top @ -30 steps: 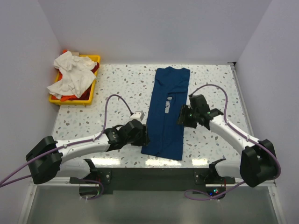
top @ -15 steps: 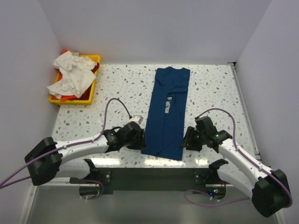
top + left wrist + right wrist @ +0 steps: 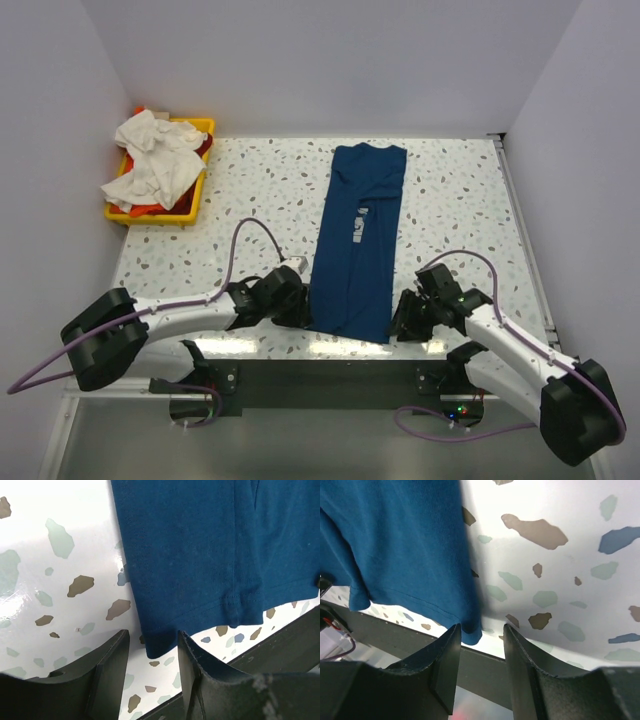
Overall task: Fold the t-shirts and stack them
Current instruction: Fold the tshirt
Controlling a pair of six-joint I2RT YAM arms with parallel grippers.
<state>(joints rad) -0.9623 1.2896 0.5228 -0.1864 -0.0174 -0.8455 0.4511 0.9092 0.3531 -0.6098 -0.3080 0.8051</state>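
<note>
Left claw [image 3: 152, 636], right claw [image 3: 481, 629], parted, one navy t-shirt [image 3: 360, 270]

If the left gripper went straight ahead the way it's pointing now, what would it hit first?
Most likely the hem corner of the navy t-shirt, lying in the gap of the open left gripper, with the table right beneath. Its height above the cloth is unclear.

White links and chunky black joints on my left arm [image 3: 180, 312] and right arm [image 3: 510, 338], a purple cable [image 3: 240, 232] looping up behind each wrist, matte black fingers [image 3: 107, 672].
</note>
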